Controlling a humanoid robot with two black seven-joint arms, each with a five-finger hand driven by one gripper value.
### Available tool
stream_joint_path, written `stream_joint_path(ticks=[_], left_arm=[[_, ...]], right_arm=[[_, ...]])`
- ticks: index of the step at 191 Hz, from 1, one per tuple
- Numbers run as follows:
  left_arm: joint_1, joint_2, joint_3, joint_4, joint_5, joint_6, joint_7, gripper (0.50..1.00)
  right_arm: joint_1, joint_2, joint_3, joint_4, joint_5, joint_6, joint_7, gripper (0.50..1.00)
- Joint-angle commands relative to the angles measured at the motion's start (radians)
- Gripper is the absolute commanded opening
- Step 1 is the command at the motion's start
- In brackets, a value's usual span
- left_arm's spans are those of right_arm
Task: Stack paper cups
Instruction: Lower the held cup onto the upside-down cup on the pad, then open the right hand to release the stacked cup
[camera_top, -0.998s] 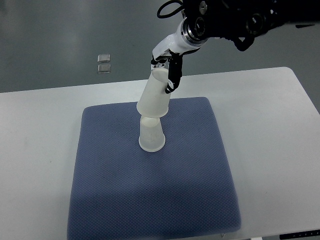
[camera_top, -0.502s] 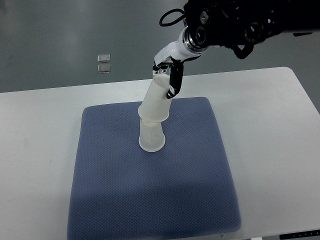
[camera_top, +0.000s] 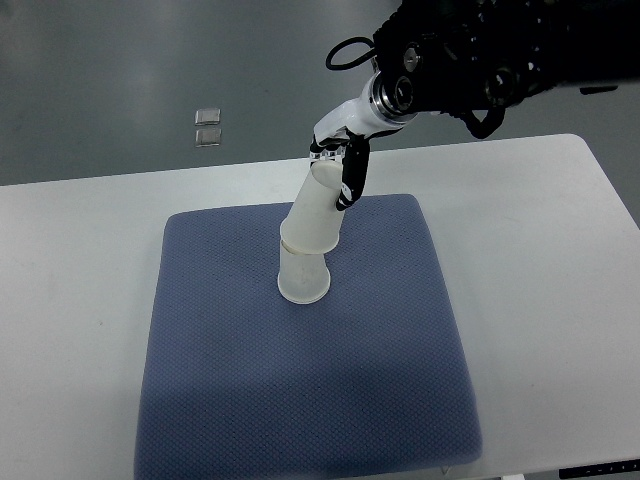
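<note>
1. Where your right arm reaches in from the upper right edge, its hand (camera_top: 338, 168) sits closed around the closed end of the upper paper cup (camera_top: 316, 210), with one dark finger (camera_top: 351, 178) lying down the cup's right side.
2. You hold that upper paper cup upside down and tilted, its closed end leaning up and to the right toward the hand, its open mouth lowered over the top of the lower paper cup (camera_top: 303, 278).
3. The two cups touch: the upper one's rim overlaps the lower one's narrow top, though it sits at an angle and is not square on it.
4. The lower paper cup stands upside down, mouth down and upright, on the blue mat (camera_top: 310, 400), a little above the mat's middle.
5. The mat lies flat on the white surface (camera_top: 70, 300), covering the middle of it and leaving bare white on the left, right and far sides.
6. Your black arm housing (camera_top: 470, 55) fills the top right corner, with a cable loop (camera_top: 345, 55) showing at its left end.
7. Beyond the far edge of the surface you see grey floor (camera_top: 100, 60), and on it two small pale square objects (camera_top: 208, 127), one just above the other, well apart from the cups.
8. Your left arm does not show anywhere in this view.
</note>
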Motion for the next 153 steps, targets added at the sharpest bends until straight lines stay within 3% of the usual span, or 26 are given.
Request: stream_joint_path(ticks=[1, 120, 153], left_arm=[[0.0, 0.0, 0.0, 0.0, -0.001, 0.001, 0.0, 1.0], [0.0, 0.0, -0.001, 0.002, 0.001, 0.001, 0.0, 1.0], [0.0, 0.0, -0.001, 0.002, -0.001, 0.001, 0.0, 1.0]], right_arm=[[-0.005, 0.0, 0.0, -0.001, 0.005, -0.002, 0.0, 0.744], [-0.017, 0.0, 0.04, -0.003, 0.03, -0.012, 0.002, 0.754], [-0.022, 0.0, 0.045, -0.003, 0.031, -0.01, 0.003, 0.782]])
